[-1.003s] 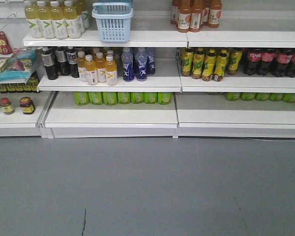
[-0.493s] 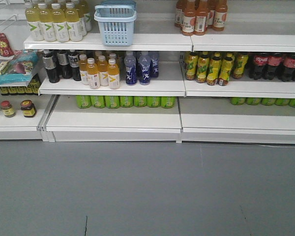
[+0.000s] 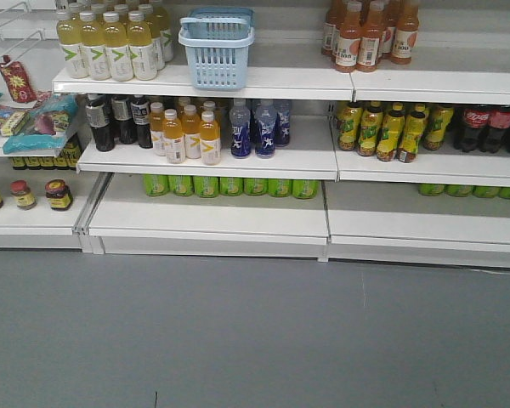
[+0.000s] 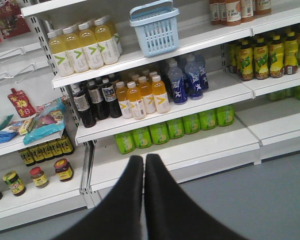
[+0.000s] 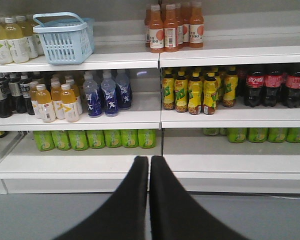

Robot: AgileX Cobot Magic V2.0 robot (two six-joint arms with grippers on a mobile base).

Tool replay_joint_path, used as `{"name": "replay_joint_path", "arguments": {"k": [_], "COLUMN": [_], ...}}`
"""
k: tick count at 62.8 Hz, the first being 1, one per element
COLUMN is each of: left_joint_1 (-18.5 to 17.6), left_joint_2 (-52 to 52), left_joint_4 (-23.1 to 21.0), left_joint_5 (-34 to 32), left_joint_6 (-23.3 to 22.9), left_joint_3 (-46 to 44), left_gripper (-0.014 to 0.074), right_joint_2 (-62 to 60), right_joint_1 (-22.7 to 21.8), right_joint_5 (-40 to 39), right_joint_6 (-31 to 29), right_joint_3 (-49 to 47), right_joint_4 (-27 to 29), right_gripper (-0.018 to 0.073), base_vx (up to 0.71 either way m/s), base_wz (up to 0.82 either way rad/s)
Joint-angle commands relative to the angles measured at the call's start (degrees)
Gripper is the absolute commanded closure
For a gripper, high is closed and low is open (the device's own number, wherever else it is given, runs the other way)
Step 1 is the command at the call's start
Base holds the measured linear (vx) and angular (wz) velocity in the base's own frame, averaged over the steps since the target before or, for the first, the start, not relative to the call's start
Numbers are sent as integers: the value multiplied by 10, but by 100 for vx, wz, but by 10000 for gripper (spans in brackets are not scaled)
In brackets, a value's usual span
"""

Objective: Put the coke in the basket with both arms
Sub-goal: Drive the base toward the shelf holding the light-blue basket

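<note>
Coke bottle [image 5: 255,87] looks rigid, slick and liquid-heavy, so grip its red-labelled middle. Your left claw [image 4: 144,158] and right claw [image 5: 149,159] are both pressed together, holding nothing.

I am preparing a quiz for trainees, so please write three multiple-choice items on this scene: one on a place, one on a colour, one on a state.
1. Where does the basket stand? A. top shelf in view B. floor C. lowest shelf
2. What colour is the coke label? A. green B. red C. blue
3. How is the right hand? A. shut, empty B. shut on a bottle C. wide open
Key: 1 A, beside the pale yellow bottles; 2 B, red with white script; 3 A, fingers together, nothing between.
</note>
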Motion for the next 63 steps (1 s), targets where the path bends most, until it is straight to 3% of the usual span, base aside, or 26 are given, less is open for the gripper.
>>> {"name": "replay_joint_path", "arguments": {"k": [1, 63], "left_joint_1": [-2, -2], "left_joint_2": [-11, -11], "left_joint_4": [-6, -6], "left_joint_5": [-41, -41], "left_joint_6": [-6, -6], "left_joint_3": [-1, -1], "left_gripper": [603, 603], "right_joint_2": [-10, -10], "right_joint_1": [-2, -2], "right_joint_5": [-41, -41], "right_joint_6": [-5, -5], "right_joint_3": [5, 5], "right_joint_4": [-6, -6], "right_gripper": [564, 564], "base_vx": [14, 14], "base_wz": [2, 0]}}
